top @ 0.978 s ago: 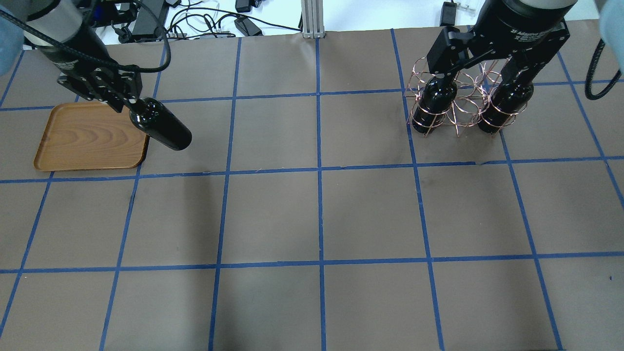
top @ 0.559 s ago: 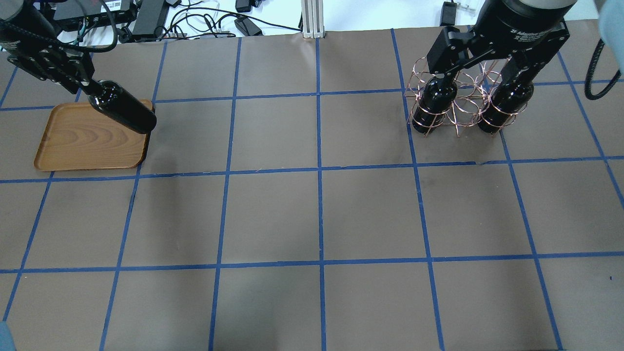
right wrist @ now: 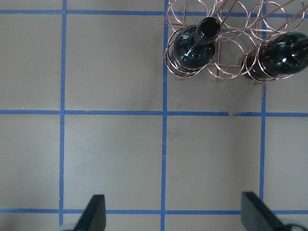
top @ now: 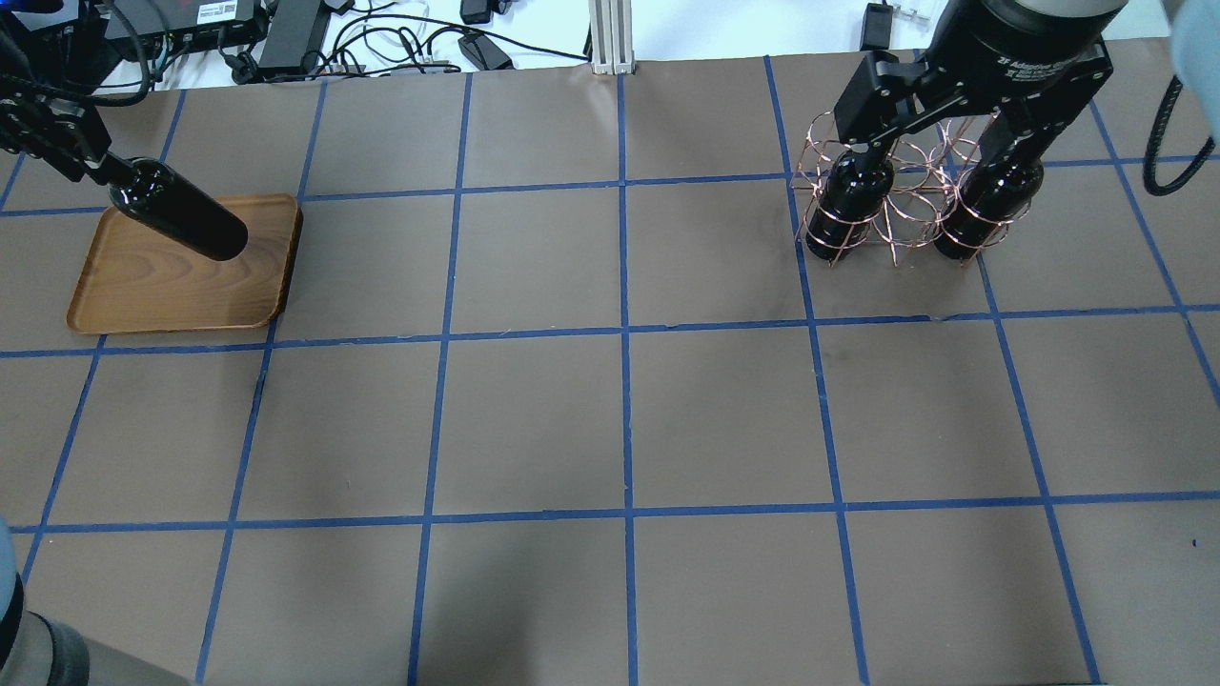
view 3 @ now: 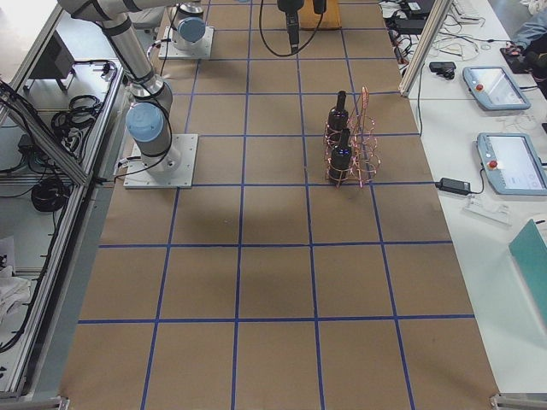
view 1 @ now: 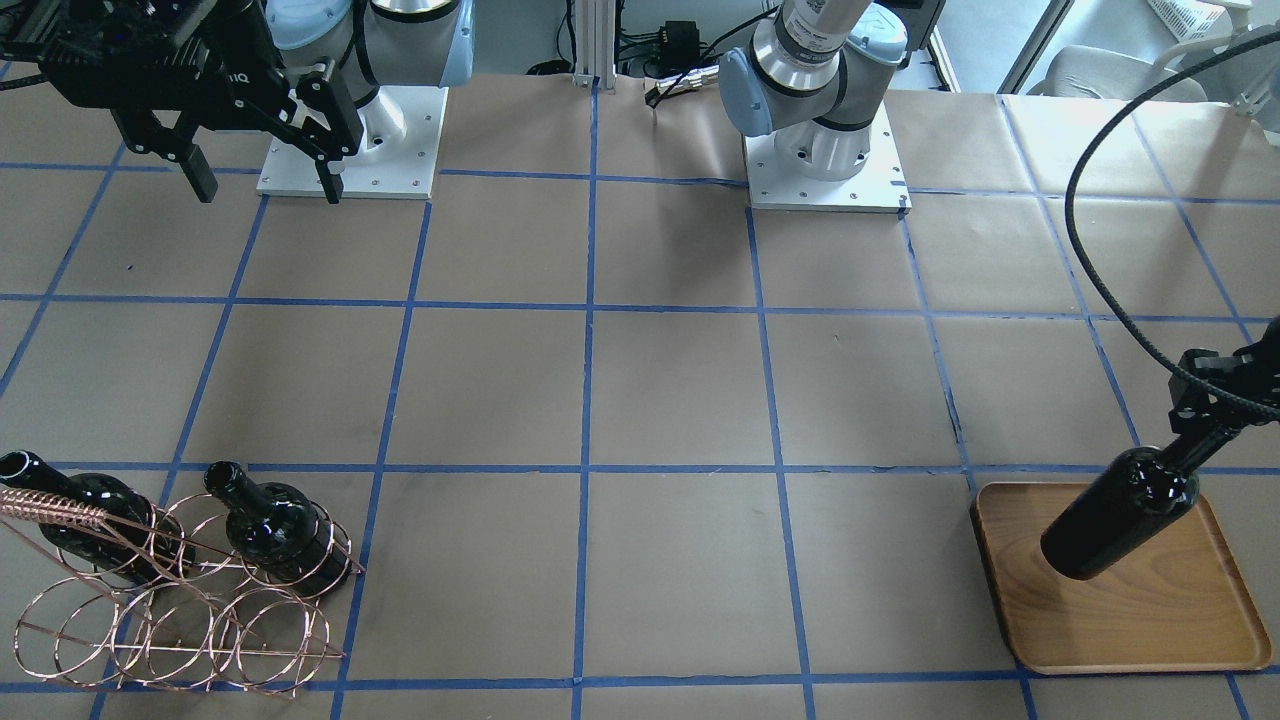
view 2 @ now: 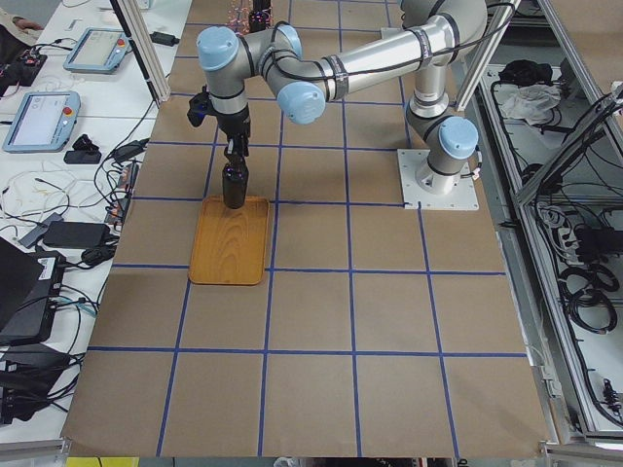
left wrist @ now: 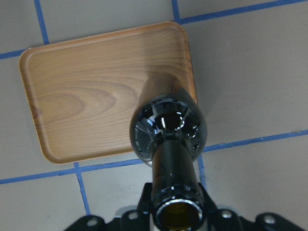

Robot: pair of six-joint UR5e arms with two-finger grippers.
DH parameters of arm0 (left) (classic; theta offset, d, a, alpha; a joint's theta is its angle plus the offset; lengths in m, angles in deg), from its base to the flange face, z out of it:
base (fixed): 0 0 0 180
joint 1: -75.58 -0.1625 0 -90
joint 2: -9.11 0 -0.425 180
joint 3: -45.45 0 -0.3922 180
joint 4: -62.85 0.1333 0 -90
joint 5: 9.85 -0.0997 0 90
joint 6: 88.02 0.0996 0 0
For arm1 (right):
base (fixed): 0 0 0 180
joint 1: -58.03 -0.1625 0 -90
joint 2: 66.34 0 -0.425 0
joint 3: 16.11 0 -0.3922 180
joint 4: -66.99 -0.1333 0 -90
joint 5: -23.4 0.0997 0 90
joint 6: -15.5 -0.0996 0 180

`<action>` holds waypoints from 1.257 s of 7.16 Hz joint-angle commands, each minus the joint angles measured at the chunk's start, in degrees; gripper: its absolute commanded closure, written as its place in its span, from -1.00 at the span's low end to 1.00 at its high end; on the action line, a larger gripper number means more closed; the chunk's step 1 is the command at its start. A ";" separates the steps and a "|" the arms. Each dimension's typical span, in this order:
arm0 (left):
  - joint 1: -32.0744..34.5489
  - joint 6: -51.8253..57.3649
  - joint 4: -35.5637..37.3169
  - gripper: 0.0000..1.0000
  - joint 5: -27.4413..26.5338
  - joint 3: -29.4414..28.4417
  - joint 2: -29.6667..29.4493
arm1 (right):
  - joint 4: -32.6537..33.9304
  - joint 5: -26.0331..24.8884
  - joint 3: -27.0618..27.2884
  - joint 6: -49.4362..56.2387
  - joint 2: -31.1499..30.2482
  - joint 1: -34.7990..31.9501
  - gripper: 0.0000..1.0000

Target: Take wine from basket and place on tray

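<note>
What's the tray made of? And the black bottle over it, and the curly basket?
The tray looks like smooth light-brown wood: wavy grain shows. The bottle looks like shiny dark glass: lights reflect off it. The basket looks like thin copper-coloured metal wire bent into rings; which metal, I cannot tell.

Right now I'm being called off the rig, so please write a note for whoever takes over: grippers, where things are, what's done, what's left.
Left gripper: shut on the neck of one wine bottle, which hangs over the tray. I cannot tell whether its base touches the wood.
Right gripper: open and empty, held high on the basket's side.
Basket: two bottles are in its rings.
Done: one bottle is out of the basket and at the tray.
Left: set it down and release. The other two probably follow.
</note>
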 commanded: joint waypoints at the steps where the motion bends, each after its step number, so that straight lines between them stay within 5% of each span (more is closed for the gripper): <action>1: -2.26 2.48 -0.08 1.00 -0.09 -1.69 -2.50 | -0.11 -0.02 0.00 -0.05 -0.12 0.00 -1.00; 9: -4.55 5.30 1.24 1.00 -2.64 -4.50 -7.70 | -0.11 -0.02 0.00 -0.05 -0.03 0.00 -1.00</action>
